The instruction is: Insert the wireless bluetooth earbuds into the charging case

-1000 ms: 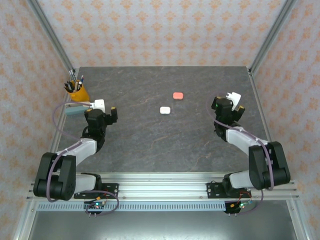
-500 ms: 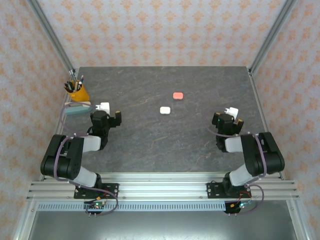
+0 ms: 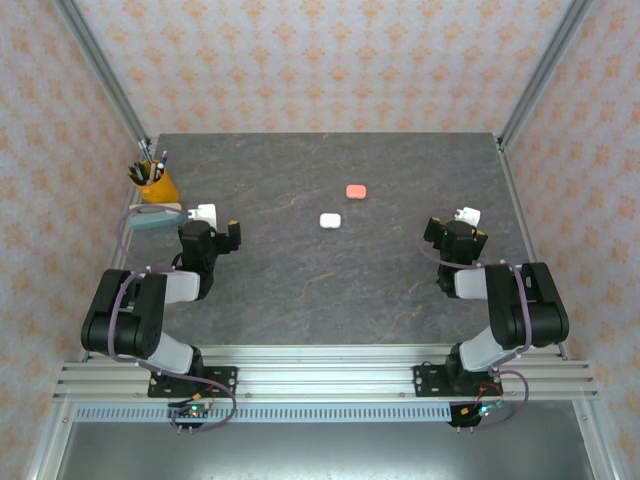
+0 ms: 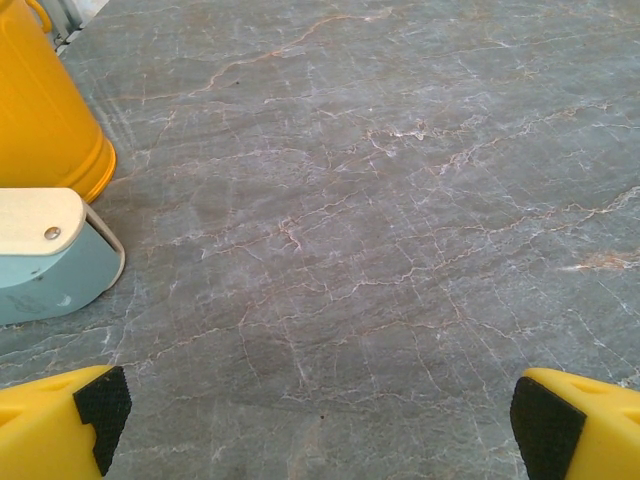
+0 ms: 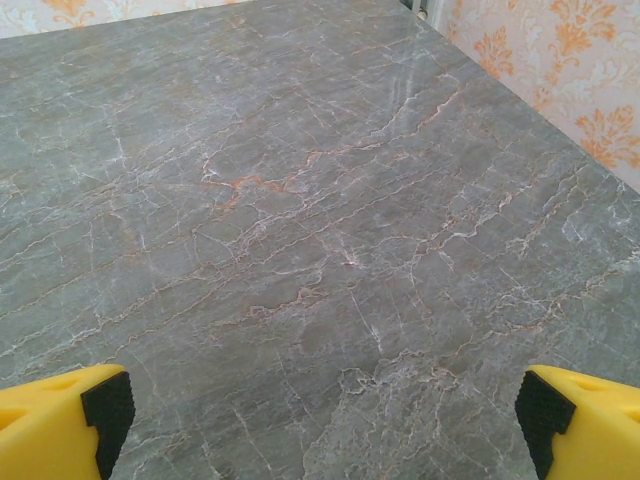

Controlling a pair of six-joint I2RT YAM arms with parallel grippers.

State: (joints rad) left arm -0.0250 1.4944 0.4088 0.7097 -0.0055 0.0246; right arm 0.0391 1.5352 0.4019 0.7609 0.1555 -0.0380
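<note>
two arms, both folded low near the front edge of the grey marbled stone desk (image 3: pixel 300 290). upper links are doubled back over the bases and the wrists reach forward just above the surface.

left tool (image 4: pixel 310 410): yellow fingers with black pads (image 4: pixel 100 405) spread wide to the corners of the wrist view, nothing between them but bare desk. it sits at the left side of the desk, near a pale teal block with a light wooden top (image 4: pixel 45 260) and an orange-yellow pen cup (image 4: pixel 40 100). the cup stands just behind the block.

right tool (image 5: pixel 315 410): same posture, jaws fully apart and empty, aimed across open stone toward the far right corner of the desk.

white rounded charging case (image 3: pixel 331 220) lies mid-desk between the two arms, well apart from both tools. coral-pink rounded charging case (image 3: pixel 356 190) lies near it, a little farther back and to the right, not touching. both lids look shut from above.

earbuds: too small to make out, and i cannot tell whether they sit inside the cases.
</note>
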